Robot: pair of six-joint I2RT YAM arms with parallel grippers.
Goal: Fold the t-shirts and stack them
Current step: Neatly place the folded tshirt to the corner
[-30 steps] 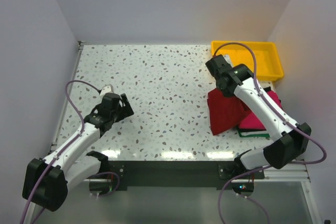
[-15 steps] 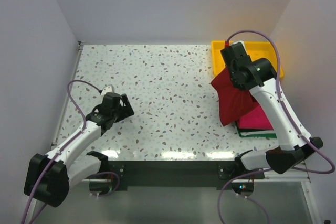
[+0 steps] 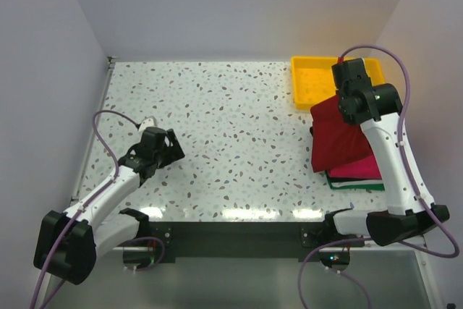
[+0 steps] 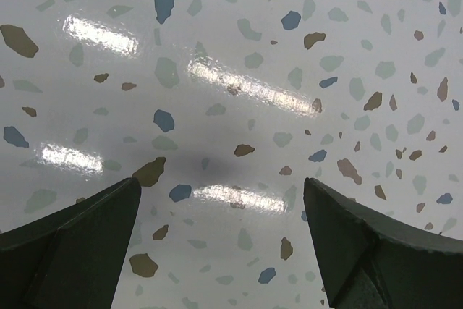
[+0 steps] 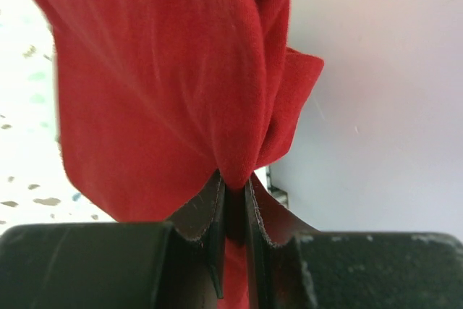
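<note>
My right gripper (image 3: 349,105) is shut on the dark red t-shirt (image 3: 338,135) and holds it up over the stack at the right. The cloth hangs from the shut jaws in the right wrist view (image 5: 166,92). Under it lie a magenta-pink t-shirt (image 3: 356,168) and a green one (image 3: 354,184), of which only an edge shows. A bit of a black shirt shows at the left edge of the stack. My left gripper (image 3: 173,147) is open and empty over bare table at the left; its fingers (image 4: 79,236) stand wide apart.
A yellow plastic tray (image 3: 318,77) stands at the back right, just behind the held shirt. The speckled table (image 3: 231,128) ends at a white wall on the right, close to the stack.
My right gripper has lifted the dark red shirt and carried it right and back, from left of the stack to over it. The left arm has barely moved.
</note>
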